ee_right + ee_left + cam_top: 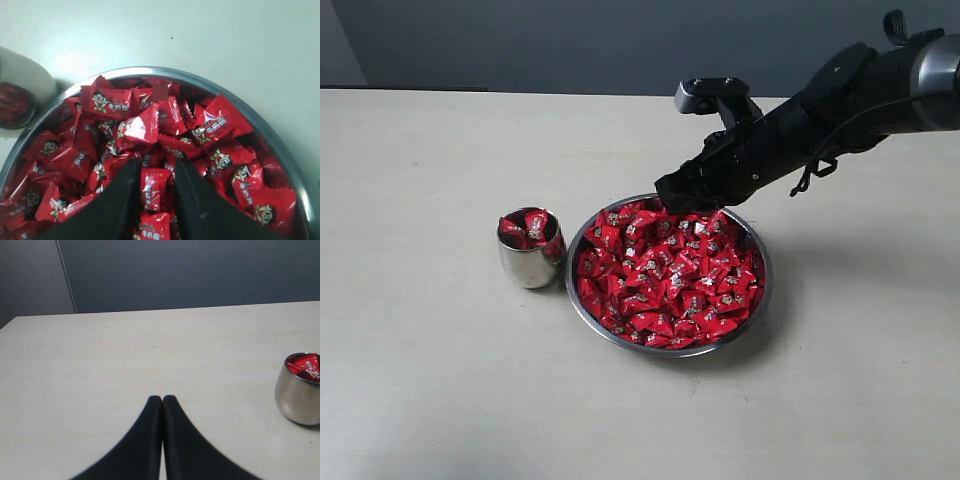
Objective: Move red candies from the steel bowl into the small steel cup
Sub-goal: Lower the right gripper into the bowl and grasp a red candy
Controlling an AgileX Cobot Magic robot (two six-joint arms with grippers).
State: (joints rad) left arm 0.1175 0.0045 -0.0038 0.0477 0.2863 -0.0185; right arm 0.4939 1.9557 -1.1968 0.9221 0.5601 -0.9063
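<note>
Found steel bowl (675, 351) near the middle of the tabletop (440, 400), heaped with red candies (665, 275); small steel cup (528, 265) just beside it toward the left edge, already holding a few. Noted right gripper (157, 167) parted astride one candy at the bowl's side nearest the far edge; left gripper (162, 400) pressed together, empty. Recommend closing squarely on that single wrapper, checking against neighbours snagging, then lifting straight before crossing to the cup.
</note>
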